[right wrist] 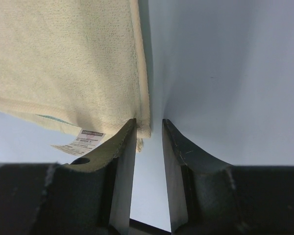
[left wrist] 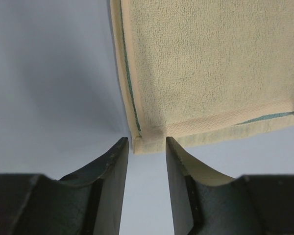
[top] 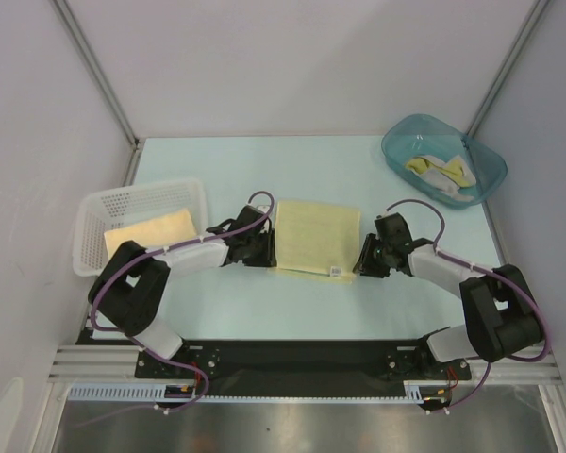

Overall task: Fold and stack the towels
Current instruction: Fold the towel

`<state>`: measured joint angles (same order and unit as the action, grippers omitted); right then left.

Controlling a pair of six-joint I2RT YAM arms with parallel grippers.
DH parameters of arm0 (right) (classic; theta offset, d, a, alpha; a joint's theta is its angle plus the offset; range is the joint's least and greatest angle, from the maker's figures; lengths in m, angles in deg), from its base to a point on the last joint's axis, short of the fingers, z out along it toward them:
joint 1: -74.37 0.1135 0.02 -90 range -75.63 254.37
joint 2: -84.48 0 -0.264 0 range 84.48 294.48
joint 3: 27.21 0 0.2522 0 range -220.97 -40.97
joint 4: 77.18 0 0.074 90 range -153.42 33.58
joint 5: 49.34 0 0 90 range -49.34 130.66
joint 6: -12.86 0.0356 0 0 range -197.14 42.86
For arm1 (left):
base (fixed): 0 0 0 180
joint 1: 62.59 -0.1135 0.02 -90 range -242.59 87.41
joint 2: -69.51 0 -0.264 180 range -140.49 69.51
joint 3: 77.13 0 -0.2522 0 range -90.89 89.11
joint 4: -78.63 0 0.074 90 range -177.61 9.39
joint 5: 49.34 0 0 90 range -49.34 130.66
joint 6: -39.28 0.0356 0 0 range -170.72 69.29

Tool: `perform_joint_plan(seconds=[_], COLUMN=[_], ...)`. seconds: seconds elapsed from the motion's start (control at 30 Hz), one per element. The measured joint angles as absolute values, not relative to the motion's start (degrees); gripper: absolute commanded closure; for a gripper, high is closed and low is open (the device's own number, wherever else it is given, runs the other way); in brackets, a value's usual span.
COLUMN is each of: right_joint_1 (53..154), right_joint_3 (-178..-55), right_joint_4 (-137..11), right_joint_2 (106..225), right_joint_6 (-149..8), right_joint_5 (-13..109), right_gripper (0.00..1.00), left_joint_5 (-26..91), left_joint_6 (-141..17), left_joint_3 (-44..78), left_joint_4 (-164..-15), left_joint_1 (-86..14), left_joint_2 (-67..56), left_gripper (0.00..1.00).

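A pale yellow towel (top: 311, 236) with a thin teal stripe lies flat in the middle of the table. At its near left corner sits my left gripper (top: 264, 248), and at its near right corner my right gripper (top: 365, 257). In the left wrist view the towel (left wrist: 210, 68) ends in a corner just beyond the tips of my left gripper (left wrist: 147, 143), which is open with nothing between its fingers. The right wrist view shows the towel (right wrist: 63, 58) with its white label. Its corner rests against the left fingertip of my right gripper (right wrist: 149, 123), whose jaws stand apart around bare table.
A white mesh basket (top: 104, 203) at the left holds a folded yellow towel (top: 151, 229). A teal plastic tub (top: 486, 175) at the back right holds crumpled yellow and beige-grey towels (top: 441, 173). Grey walls close in the table on three sides.
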<state>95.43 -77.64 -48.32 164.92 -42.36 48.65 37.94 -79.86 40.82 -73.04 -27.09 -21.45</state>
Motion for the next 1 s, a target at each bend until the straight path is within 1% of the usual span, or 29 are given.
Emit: perform_joint_plan(seconds=[0.2, 0.37, 0.63, 1.0], right_joint_1=[95.6, 95.6, 95.6, 95.9], right_joint_3=[-76.9, -76.4, -76.2, -75.6], right_joint_4=[-49.9, -50.8, -51.3, -51.9], right_joint_2=[164.7, 164.7, 164.7, 164.2], right_joint_6=[-41.3, -41.1, -41.2, -41.1], right_joint_5=[48.7, 48.7, 49.0, 49.2], right_gripper=[0.71, 0.74, 0.75, 0.72], left_joint_5=[37.4, 37.4, 37.3, 36.8], left_joint_6=[-80.4, -80.7, -80.7, -80.9], left_joint_3=[40.8, 40.8, 40.8, 40.8], left_joint_4=[-73.7, -73.7, -73.7, -73.8], left_joint_1=[-27.1, -27.1, -27.1, -27.1], left_joint_2=[-21.4, -21.4, -21.4, -22.6], left_gripper=[0.59, 0.65, 0.66, 0.67])
